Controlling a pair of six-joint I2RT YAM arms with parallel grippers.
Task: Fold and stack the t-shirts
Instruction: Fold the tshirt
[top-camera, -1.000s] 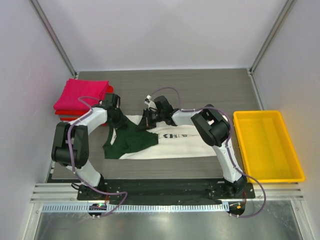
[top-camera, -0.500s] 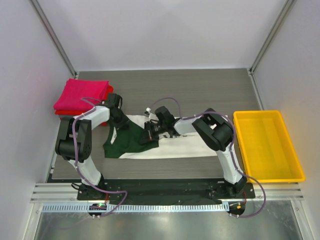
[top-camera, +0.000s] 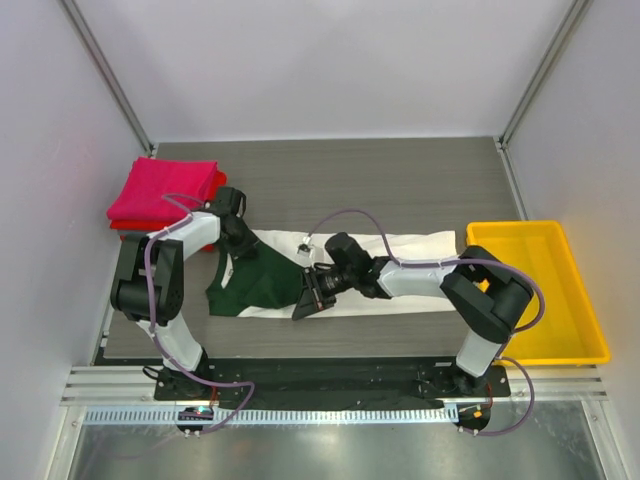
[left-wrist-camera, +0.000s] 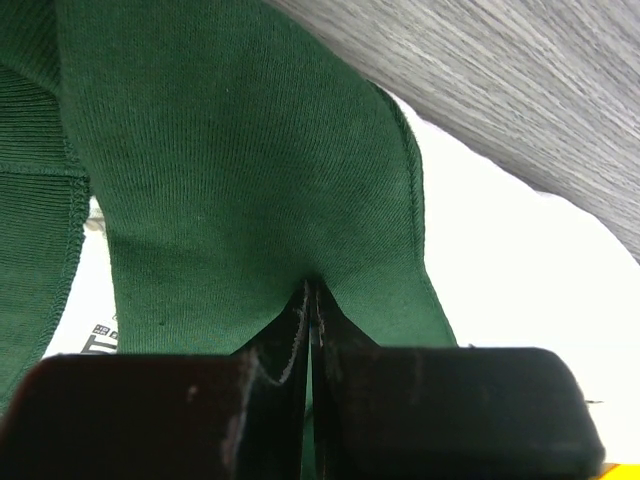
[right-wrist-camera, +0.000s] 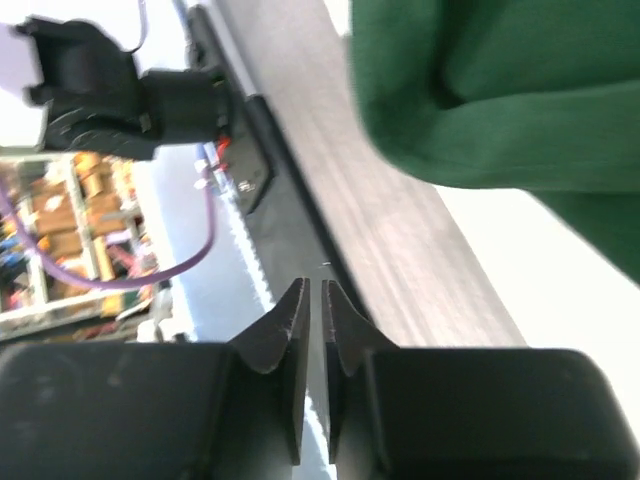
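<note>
Stretched low and long across the table (top-camera: 400, 180), the right arm has carried the right gripper (top-camera: 306, 299) in the past second from the far edge of the cream-and-green t-shirt (top-camera: 258, 282) to its near edge. The left arm has barely shifted.

In its wrist camera, the right gripper (right-wrist-camera: 313, 290) has its two fingers parted by a narrow slit, with nothing between them. Bare wood-grain table lies directly under and ahead of the fingertips. The shirt's dark green cloth (right-wrist-camera: 480, 90) bunches beyond them to the upper right, and cream cloth spreads below that; neither touches the fingers in this view.

Well off to this gripper's right, past the arm's elbow, the yellow tray (top-camera: 472, 285) sits at the table's edge, apart from the shirt.

The t-shirt lies spread on the table, and the right arm reaches over it. Its green part sits between the two grippers, and its cream body runs out under the right arm toward the tray.

At the shirt's far left corner, the left gripper (top-camera: 238, 242) is clamped tight on the green fabric. Its wrist view shows the cloth (left-wrist-camera: 240, 170) drawn into a pinch at the closed fingertips of the left gripper (left-wrist-camera: 308, 292).

Beyond and to the left of that gripper, the folded magenta-pink t-shirt (top-camera: 165, 190) rests on the red t-shirt (top-camera: 125, 236), stacked in the far left corner.
</note>
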